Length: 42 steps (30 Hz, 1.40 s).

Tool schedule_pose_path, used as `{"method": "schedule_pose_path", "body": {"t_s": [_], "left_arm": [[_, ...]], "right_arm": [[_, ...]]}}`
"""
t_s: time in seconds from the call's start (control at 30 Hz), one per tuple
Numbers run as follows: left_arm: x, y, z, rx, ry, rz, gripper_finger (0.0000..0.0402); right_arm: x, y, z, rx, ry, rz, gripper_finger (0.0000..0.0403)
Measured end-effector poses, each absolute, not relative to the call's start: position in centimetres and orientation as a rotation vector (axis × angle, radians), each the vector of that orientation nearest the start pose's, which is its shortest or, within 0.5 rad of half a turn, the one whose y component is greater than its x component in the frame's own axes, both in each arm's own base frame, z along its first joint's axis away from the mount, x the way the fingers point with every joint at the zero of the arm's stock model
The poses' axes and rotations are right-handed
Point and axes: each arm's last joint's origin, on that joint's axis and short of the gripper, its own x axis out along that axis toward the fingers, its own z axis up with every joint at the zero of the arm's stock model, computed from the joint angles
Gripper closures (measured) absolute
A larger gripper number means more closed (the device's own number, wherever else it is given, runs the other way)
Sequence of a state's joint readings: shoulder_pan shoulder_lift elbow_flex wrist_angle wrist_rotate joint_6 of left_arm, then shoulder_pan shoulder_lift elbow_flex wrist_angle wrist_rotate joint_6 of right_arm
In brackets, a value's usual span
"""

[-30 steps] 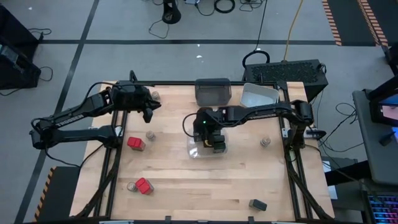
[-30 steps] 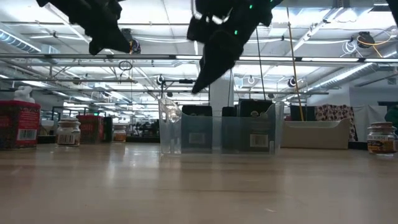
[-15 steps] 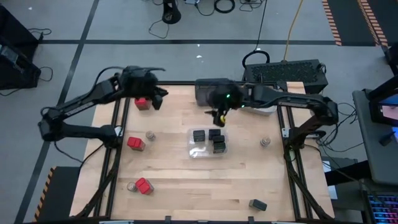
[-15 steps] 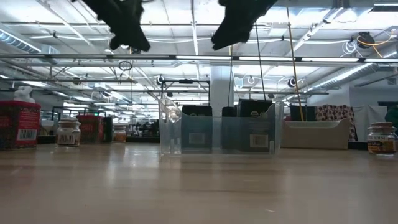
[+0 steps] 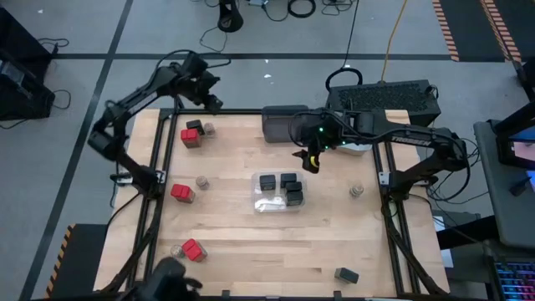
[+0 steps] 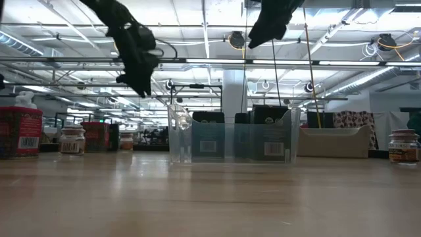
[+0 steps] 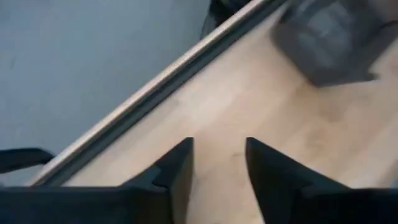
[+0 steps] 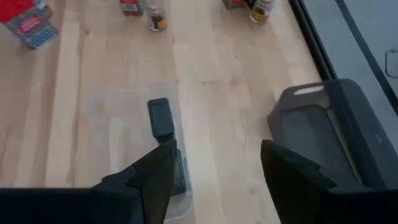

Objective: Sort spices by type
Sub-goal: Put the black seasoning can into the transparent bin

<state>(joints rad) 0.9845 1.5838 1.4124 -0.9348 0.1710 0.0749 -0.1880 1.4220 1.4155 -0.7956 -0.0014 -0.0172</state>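
The spices stand on the wooden table. Four dark boxes (image 5: 284, 188) sit in the clear bin (image 5: 261, 204). Red-topped boxes stand at far left (image 5: 190, 137), mid left (image 5: 182, 192) and near left (image 5: 194, 249). Tan-lidded jars (image 5: 201, 181) (image 5: 356, 191) stand apart, and one dark box (image 5: 346, 274) lies near the front edge. My left gripper (image 7: 219, 146) hangs open and empty over the table's far left edge (image 5: 214, 102). My right gripper (image 8: 217, 149) is open and empty, high between the clear bin and the dark grey bin (image 5: 284, 122).
A light grey bin (image 5: 349, 132) stands at the far right, partly under my right arm. In the low view the clear bin (image 6: 230, 135) is in the middle, with a red box (image 6: 20, 131) and jar (image 6: 72, 139) at left and a jar (image 6: 402, 145) at right.
My right gripper has risen out of the clear bin and gone toward the table's far edge, then a little to the right. My left gripper has swung from the far-left part of the table out to its far edge, uncovering the red box there.
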Motion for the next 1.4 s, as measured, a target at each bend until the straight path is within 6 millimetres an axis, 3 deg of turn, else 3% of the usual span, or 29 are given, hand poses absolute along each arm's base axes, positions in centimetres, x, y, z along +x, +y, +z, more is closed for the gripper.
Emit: {"method": "schedule_pose_path", "body": {"t_s": [0.13,0.3,0.47,0.73,1.4], "left_arm": [[17.8,27.5,28.5,-0.52,1.11,0.722,0.0177],[17.7,26.2,27.9,-0.455,1.297,0.58,0.0136],[17.5,25.4,27.7,-0.371,1.452,0.573,0.0132],[17.2,25.4,27.6,-0.395,1.458,0.549,0.0132],[16.2,24.9,22.0,-0.372,1.538,0.549,0.0132]], "right_arm": [[28.7,-5.1,35.3,0.052,0.821,-0.154,0.0188],[28.5,-5.0,35.0,0.044,0.857,-0.149,0.0188],[28.5,-5.1,35.1,0.007,0.848,-0.134,0.0188],[28.6,-5.6,35.2,-0.01,0.836,-0.143,0.0188],[28.6,-5.7,35.2,0.002,0.829,-0.15,0.0188]]}}
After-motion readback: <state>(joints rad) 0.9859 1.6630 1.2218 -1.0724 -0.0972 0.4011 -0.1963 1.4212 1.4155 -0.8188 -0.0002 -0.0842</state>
